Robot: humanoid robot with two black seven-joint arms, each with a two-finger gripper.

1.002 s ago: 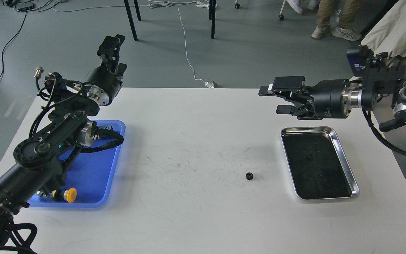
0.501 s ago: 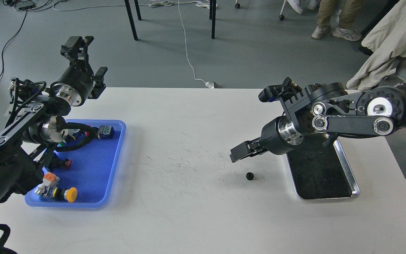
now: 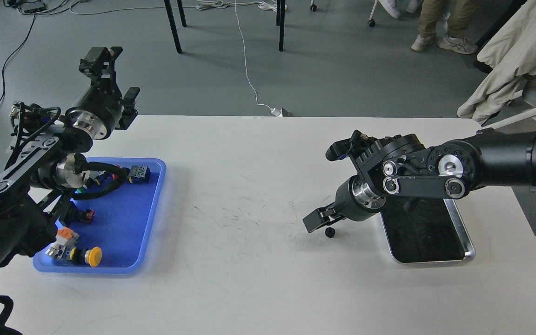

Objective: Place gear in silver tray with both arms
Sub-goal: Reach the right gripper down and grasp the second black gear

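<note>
Lowered since the earlier frame, the right gripper now hangs just above the gear, its fingers apart and not clamped on it. That gear sits on the table, left of the silver tray. Raised beyond the blue tray, the left gripper has shifted sideways; its fingers stand wide open.

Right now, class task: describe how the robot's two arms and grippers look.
Both arms are matte black with silver wrist rings. The left arm carries looped black cables; the right arm shows silver round joint caps. The left gripper and right gripper have blocky black fingers.
</note>
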